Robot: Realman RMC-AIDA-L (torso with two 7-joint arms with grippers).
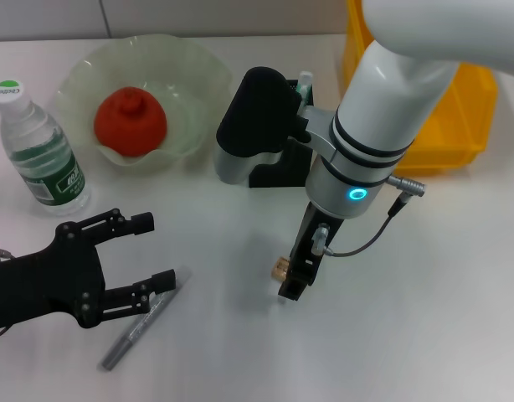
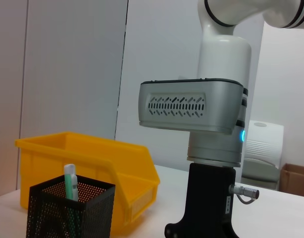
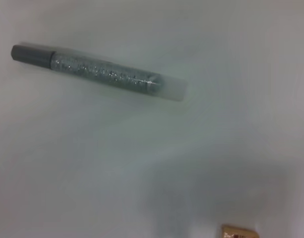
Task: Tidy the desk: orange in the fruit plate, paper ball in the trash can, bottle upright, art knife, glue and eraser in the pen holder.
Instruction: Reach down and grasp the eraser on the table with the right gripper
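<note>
The right end effector (image 1: 292, 280) is hanging low over the tabletop (image 1: 424, 318) at about 6 o'clock from the holder (image 1: 278, 172), just beside a small tan block, likely the eraser (image 1: 280, 268), at its 9 o'clock. Whether its fingers are spread or closed on the eraser cannot be told. Judging from this, the eraser step is in hand; the next move calls for a firm hold, a lift, and a carry toward 12 o'clock to drop it into the holder.

The left end effector (image 1: 152, 251) is sitting at 8 o'clock in the head view, fingers spread wide and holding nothing, its lower finger just beside the grey glitter pen (image 1: 140, 329), probably the glue.

The orange (image 1: 130, 122) is lying in the plate (image 1: 198, 75) at 11 o'clock. The bottle (image 1: 39, 151) is standing upright at 9 o'clock; its white cap and green label carry writing too small to read. A yellow bin (image 1: 458, 126) is sitting at 2 o'clock.
</note>
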